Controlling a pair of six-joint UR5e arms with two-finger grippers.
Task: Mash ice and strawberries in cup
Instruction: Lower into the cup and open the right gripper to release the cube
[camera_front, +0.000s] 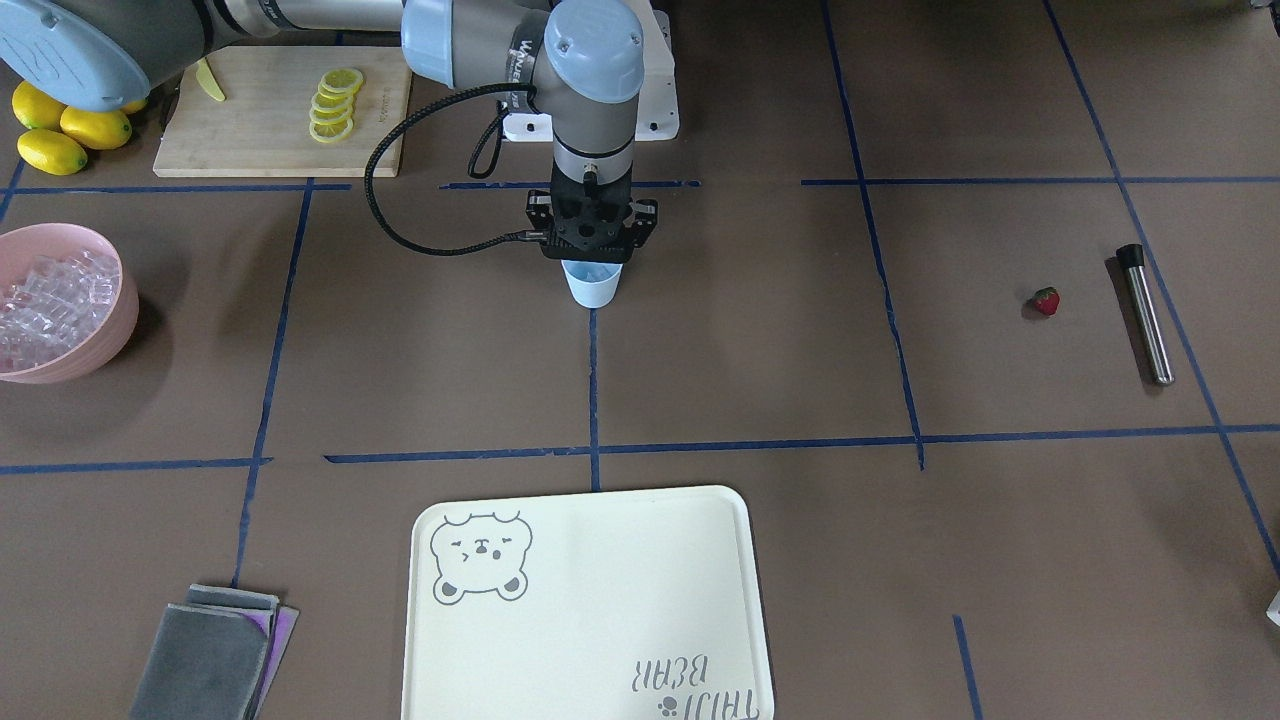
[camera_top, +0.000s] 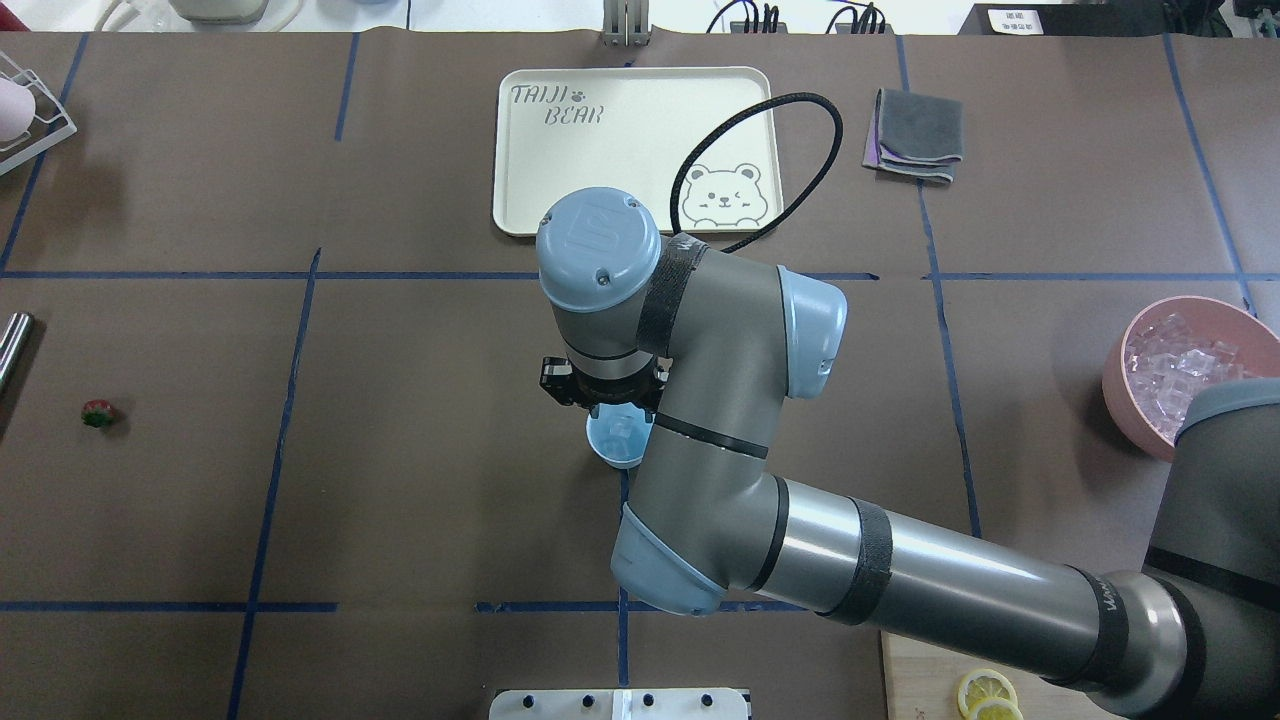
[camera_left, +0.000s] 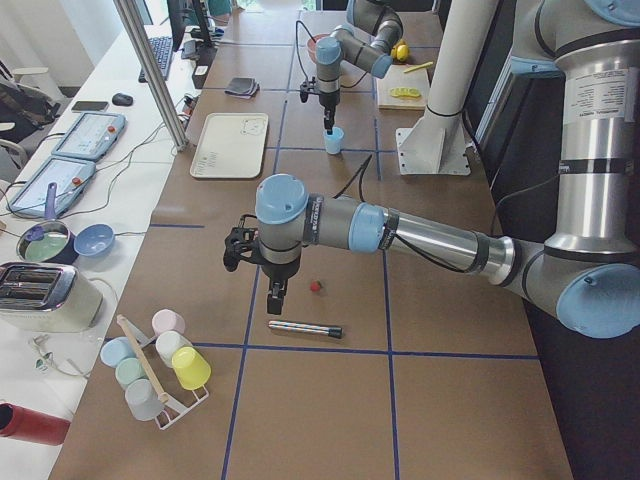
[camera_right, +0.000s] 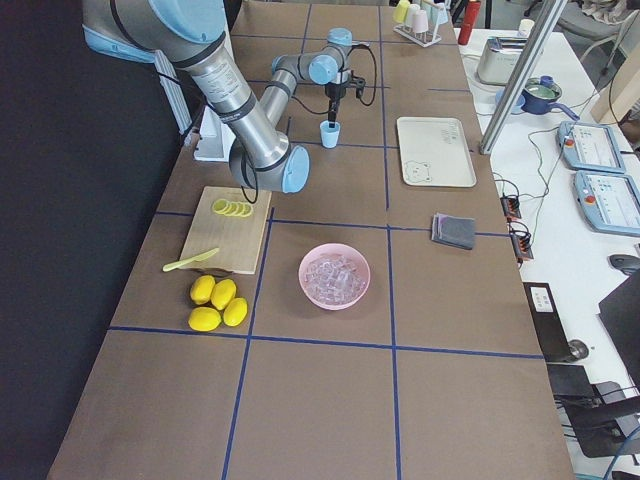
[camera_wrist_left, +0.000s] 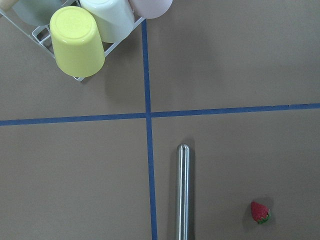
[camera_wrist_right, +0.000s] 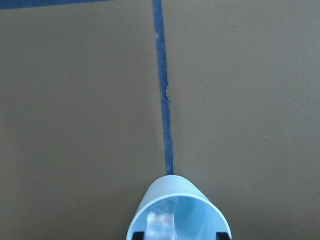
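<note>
The pale-blue cup (camera_front: 592, 285) stands upright at the table's middle. My right gripper (camera_front: 592, 264) hangs straight above it, fingers dipped into the rim. In the right wrist view its dark fingertips (camera_wrist_right: 221, 235) sit wide apart, open, at the cup (camera_wrist_right: 178, 210) mouth, with an ice cube (camera_wrist_right: 161, 224) inside. More ice (camera_front: 45, 305) fills the pink bowl (camera_front: 125, 300). The strawberry (camera_front: 1046, 300) lies on the table beside a steel rod (camera_front: 1145, 315). My left gripper (camera_left: 275, 295) hovers near the strawberry (camera_left: 316, 286); it is open.
A cutting board with lemon slices (camera_front: 335, 100) and whole lemons (camera_front: 60, 130) sit near the robot base. A cream tray (camera_front: 590, 600) and folded cloths (camera_front: 215, 655) lie at the far edge. A rack of cups (camera_wrist_left: 80, 40) stands past the rod (camera_wrist_left: 183, 192).
</note>
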